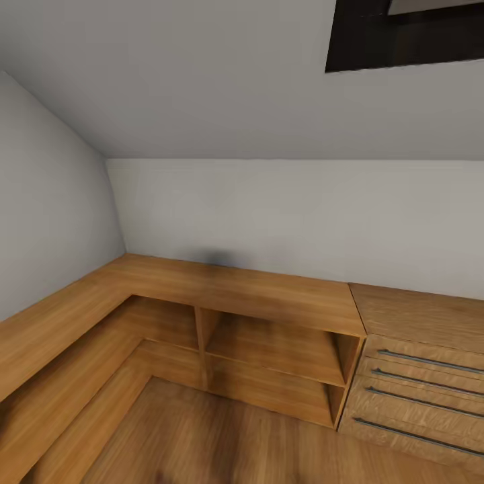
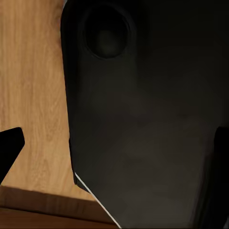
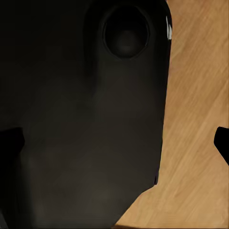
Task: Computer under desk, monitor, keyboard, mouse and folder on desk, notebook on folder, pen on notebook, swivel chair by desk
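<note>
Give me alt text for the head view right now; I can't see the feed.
A low light-wood shelf unit with open cubbies wraps around the corner of an attic room, under sloped grey walls. A wooden drawer chest with long metal handles stands at its right end, a dark skylight sits at upper right, and wood floor fills the foreground.

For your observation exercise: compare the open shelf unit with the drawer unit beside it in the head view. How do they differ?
The shelf unit has open compartments and no handles; the drawer unit has closed fronts with long metal bar handles. The shelf unit turns the corner along two walls; the drawer unit sits at its right end. Both are low and of light wood.
</note>
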{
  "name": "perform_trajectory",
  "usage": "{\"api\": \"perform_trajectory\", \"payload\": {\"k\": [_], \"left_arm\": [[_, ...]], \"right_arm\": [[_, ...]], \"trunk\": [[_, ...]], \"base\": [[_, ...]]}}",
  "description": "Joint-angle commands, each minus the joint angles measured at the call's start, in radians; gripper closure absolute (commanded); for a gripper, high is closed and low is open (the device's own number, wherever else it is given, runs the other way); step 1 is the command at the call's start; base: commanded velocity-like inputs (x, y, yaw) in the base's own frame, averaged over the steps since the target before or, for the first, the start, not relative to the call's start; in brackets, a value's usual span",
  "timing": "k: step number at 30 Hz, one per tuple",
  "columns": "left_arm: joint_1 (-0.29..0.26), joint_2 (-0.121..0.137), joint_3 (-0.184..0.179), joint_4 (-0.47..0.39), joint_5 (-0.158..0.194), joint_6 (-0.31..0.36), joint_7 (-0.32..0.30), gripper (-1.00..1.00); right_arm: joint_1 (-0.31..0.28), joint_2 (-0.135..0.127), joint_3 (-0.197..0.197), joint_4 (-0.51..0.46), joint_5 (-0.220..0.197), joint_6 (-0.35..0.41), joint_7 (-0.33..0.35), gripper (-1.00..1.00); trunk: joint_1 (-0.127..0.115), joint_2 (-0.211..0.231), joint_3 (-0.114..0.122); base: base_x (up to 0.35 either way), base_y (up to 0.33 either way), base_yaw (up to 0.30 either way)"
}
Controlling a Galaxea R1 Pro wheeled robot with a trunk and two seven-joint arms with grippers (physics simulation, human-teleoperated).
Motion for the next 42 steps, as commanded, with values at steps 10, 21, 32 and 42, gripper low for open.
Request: {"api": "perform_trajectory", "payload": {"k": [10, 21, 32, 42], "left_arm": [[-0.010, -0.032, 0.001, -0.027, -0.008, -0.004, -0.004, -1.00], [-0.006, -0.016, 0.000, -0.043, -0.008, -0.004, -0.004, -1.00], [-0.006, 0.054, 0.000, -0.315, -0.009, -0.005, -0.005, -1.00], [-0.006, 0.040, -0.001, -0.354, -0.006, -0.005, -0.006, -1.00]], "right_arm": [[-0.005, 0.019, 0.001, -0.005, 0.000, -0.003, 0.006, -1.00], [-0.005, 0.014, 0.002, -0.009, -0.001, -0.060, 0.003, -1.00], [-0.005, 0.014, 0.000, -0.092, -0.003, -0.192, 0.003, -1.00], [-0.005, 0.013, -0.001, -0.230, -0.001, -0.223, 0.002, -1.00]], "trunk": [[-0.019, 0.035, 0.015], [-0.061, 0.112, 0.050], [-0.103, 0.189, 0.084], [-0.142, 0.259, 0.115]], "base": [[0.000, 0.000, 0.000], [0.000, 0.000, 0.000], [0.000, 0.000, 0.000], [0.000, 0.000, 0.000]]}}
